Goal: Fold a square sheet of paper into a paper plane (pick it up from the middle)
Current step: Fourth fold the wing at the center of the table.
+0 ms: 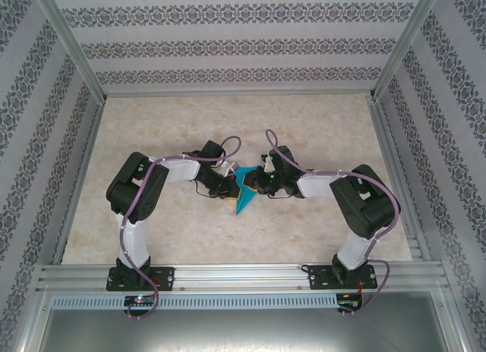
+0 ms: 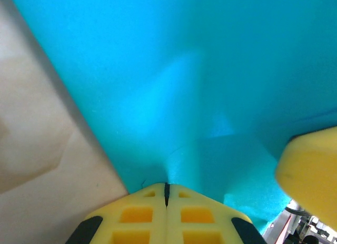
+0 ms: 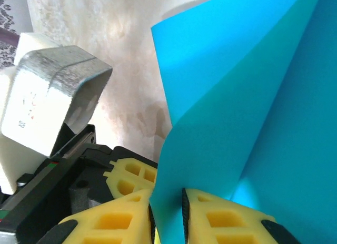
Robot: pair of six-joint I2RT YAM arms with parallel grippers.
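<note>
The cyan-blue sheet of paper (image 1: 244, 190) is held up between both grippers at the table's middle, folded over itself, with a pointed end hanging toward the near side. My left gripper (image 1: 228, 187) is shut on its edge; in the left wrist view the yellow fingertips (image 2: 152, 194) meet on the paper (image 2: 174, 86). My right gripper (image 1: 259, 182) grips the sheet from the other side. In the right wrist view the folded paper (image 3: 247, 112) rises from between its yellow fingers (image 3: 221, 217), at the gripper's pinch (image 3: 167, 202).
The marble-patterned tabletop (image 1: 319, 132) is bare around the arms, fenced by aluminium rails (image 1: 243, 272) and patterned walls. The left gripper's yellow finger (image 3: 129, 173) and silver wrist housing (image 3: 52, 97) sit close to the right gripper. A right gripper finger (image 2: 310, 175) crowds the left wrist view.
</note>
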